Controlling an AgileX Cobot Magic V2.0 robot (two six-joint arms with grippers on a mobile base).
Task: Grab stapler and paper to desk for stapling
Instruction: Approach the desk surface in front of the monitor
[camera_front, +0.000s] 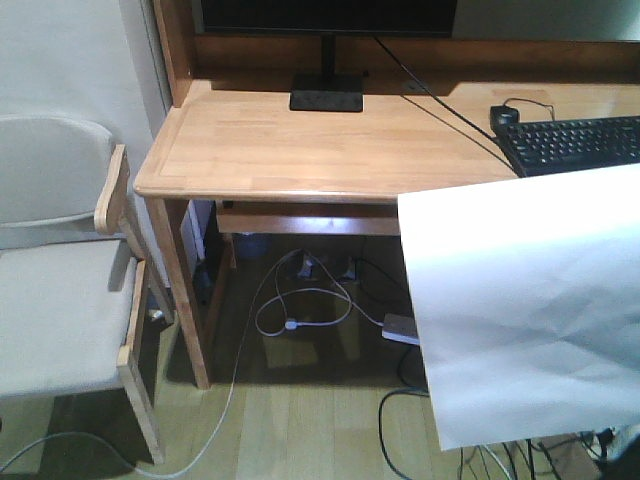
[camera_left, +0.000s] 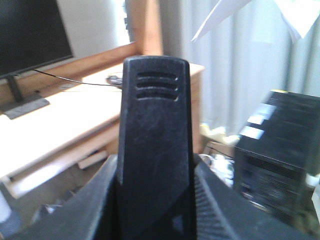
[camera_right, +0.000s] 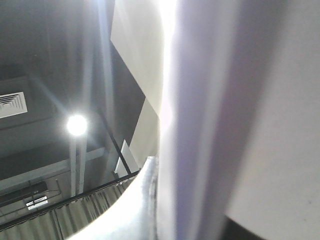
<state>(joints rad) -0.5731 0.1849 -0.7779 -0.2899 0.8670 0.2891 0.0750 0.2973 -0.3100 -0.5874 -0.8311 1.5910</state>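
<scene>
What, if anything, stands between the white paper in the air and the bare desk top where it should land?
Nothing visible blocks it. The paper hangs in front of the desk, at its right end. The keyboard fills the right rear and the monitor stand the back; the middle is bare.

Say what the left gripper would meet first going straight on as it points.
Probably the desk: the left gripper, shut on the stapler, aims toward its far end by the wooden upright. Depth is unclear; it may pass above.

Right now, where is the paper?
In the front view the paper is lower right, raised in front of the desk, its top edge just below the keyboard.
</scene>
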